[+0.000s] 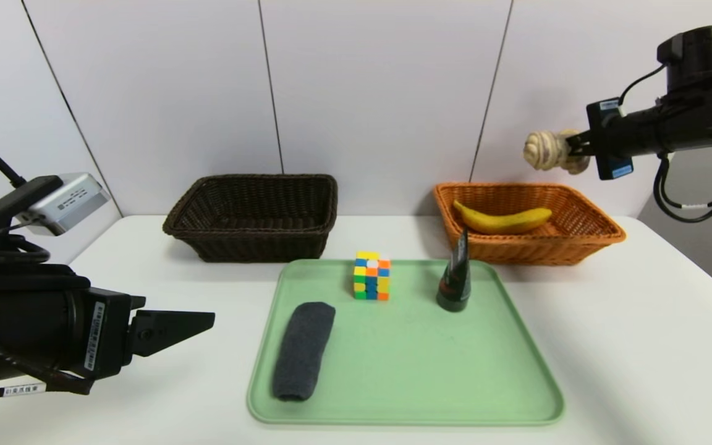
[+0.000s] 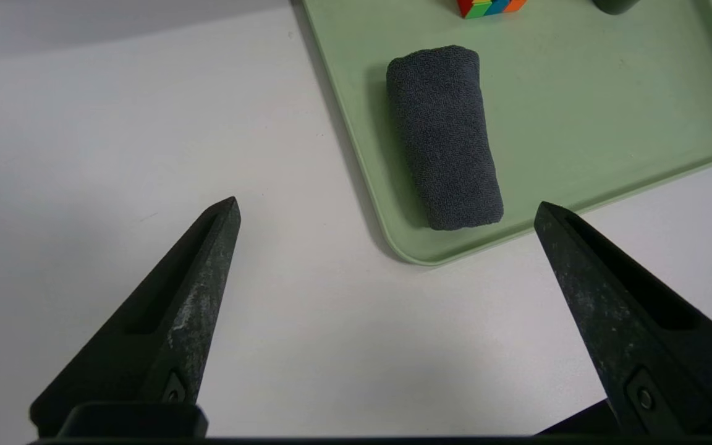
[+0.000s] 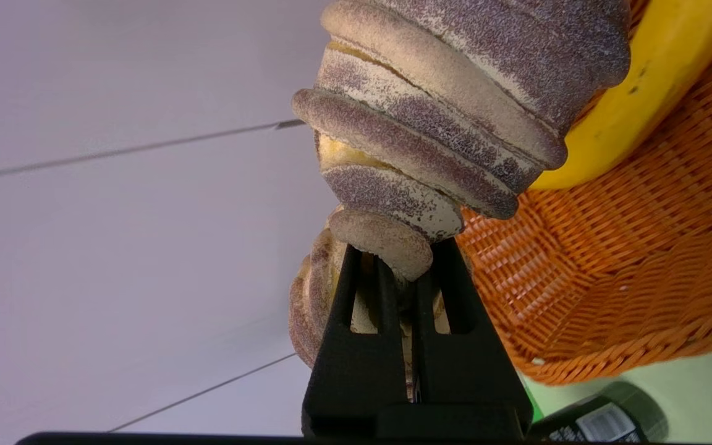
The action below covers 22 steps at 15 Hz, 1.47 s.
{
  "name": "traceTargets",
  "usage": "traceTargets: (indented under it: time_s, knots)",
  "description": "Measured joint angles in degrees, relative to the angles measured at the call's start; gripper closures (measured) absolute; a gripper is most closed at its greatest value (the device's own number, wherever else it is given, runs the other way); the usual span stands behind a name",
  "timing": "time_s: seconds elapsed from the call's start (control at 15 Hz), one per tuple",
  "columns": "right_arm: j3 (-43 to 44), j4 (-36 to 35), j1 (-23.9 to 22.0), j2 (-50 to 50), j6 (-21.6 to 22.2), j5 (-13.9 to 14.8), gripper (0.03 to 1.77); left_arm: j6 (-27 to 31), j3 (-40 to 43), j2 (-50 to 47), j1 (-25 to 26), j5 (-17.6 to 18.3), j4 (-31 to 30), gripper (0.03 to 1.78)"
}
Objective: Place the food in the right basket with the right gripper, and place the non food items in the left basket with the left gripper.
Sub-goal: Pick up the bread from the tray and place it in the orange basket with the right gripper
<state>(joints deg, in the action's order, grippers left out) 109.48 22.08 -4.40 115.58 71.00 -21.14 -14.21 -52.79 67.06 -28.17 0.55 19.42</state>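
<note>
- The step in hand looks like delivering the last of the food: the plump striped oblong bread roll hangs at the upper right of the head view, above the orange wicker basket with flared rim, where the yellow curved banana already lies
- The next move probably calls for lowering the roll past the rim, beside or onto the banana, then parting the fingers; released from too high, it could bounce or roll off the rim
- The black right gripper is pinched nearly closed on the roll's narrow middle, its bulging ends showing on both sides
- The black left gripper, at the lower left of the head view, stands wide with nothing between its fingers, beside the pale green tray
- On that tray wait the dark grey rolled cloth at lower centre-left, the multicoloured puzzle cube near the centre and the dark tapering squeeze tube right of centre, all still due for the dark brown wicker basket at centre-left
</note>
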Motion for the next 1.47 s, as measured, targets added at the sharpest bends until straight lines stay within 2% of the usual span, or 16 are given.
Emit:
traceTargets:
  time_s: [0.33, 0.8, 0.93, 1.13, 1.47]
  knots:
    - [-0.22, 0.33, 1.6, 4.6, 1.85, 2.1, 1.69, -0.11, 0.04, 0.02, -0.02, -0.02, -0.11, 0.12]
    - [-1.22, 0.41, 2.12, 7.11, 3.15, 2.23, 1.67, -0.22, 0.06, 0.16, 0.0, -0.09, -0.18, 0.12]
    - [-1.19, 0.33, 2.1, 7.55, 3.17, 2.12, 1.3, -0.24, 0.06, 0.13, 0.01, -0.09, -0.21, 0.12]
    - [-0.88, 0.35, 2.04, 7.74, 3.15, 1.77, 0.91, -0.24, 0.06, 0.07, 0.01, -0.06, -0.11, 0.12]
    - [-0.22, 0.41, 2.21, 7.57, 3.06, 2.21, 0.52, -0.04, 0.06, -0.22, 0.04, -0.04, -0.11, 0.12]
